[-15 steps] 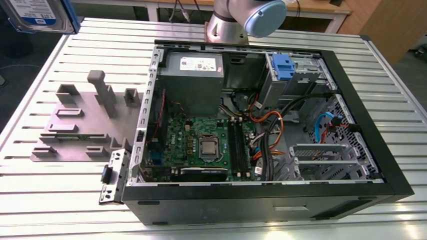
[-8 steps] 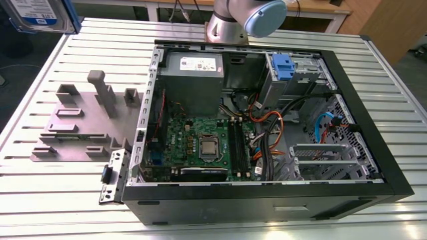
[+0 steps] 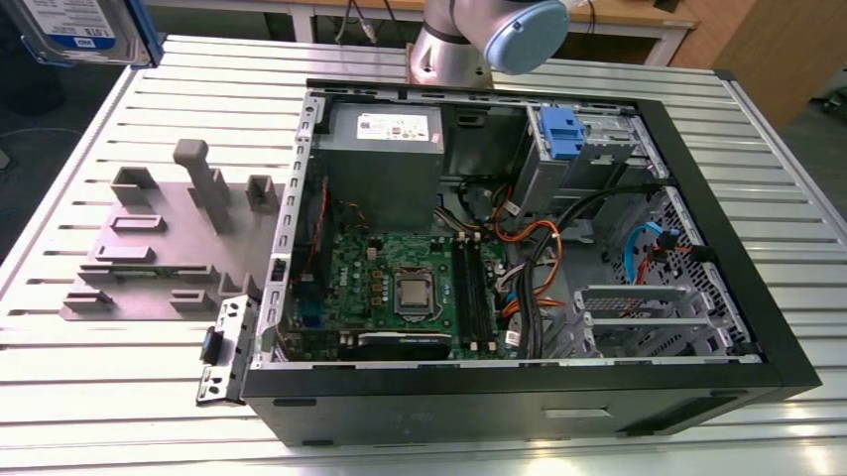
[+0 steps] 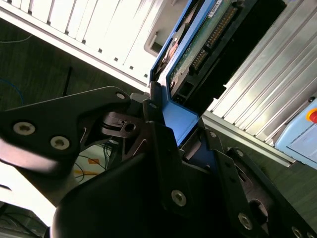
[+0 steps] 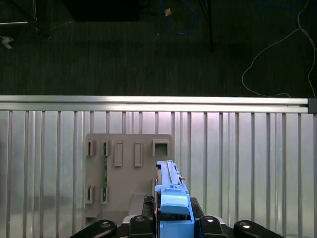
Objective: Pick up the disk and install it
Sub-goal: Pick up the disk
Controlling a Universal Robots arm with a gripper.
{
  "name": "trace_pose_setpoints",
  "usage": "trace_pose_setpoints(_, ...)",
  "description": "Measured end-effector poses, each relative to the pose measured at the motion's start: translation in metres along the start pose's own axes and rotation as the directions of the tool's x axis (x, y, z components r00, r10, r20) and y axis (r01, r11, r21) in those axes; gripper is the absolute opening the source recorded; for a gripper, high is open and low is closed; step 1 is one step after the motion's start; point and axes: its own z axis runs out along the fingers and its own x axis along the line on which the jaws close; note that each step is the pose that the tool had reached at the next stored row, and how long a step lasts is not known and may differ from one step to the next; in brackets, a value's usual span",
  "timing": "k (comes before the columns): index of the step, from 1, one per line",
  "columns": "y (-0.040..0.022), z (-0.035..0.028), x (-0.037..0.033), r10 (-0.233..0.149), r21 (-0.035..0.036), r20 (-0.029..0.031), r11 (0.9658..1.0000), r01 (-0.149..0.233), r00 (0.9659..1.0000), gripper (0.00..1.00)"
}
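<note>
The disk [image 3: 69,28] hangs in the air at the exterior view's upper left corner, its white-and-blue label and blue side rail showing, well above the table. In the first wrist view the disk [image 5: 170,191] stands edge-on, with my gripper [image 5: 171,220] shut on its blue rail. The second wrist view shows the disk's [image 4: 205,47] circuit-board side and connector, and my gripper [image 4: 176,124] clamped on the blue rail end. Below the held disk lies the grey fixture plate [image 5: 126,166].
An open computer case [image 3: 741,297] lies on the slatted metal table [image 3: 119,397], holding a motherboard [image 3: 397,288], a grey power supply [image 3: 384,134], cables and a blue clip [image 3: 561,134] at the drive bay. The grey fixture plate [image 3: 146,248] sits beside it. The arm's base [image 3: 457,45] stands behind.
</note>
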Motion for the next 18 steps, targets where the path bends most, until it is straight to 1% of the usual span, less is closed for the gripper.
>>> trace_pose_setpoints(18, -0.0128, -0.0001, -0.0001, 0.000, 0.0000, 0.0000, 1.0000, 0.000, 1.0000, 0.36)
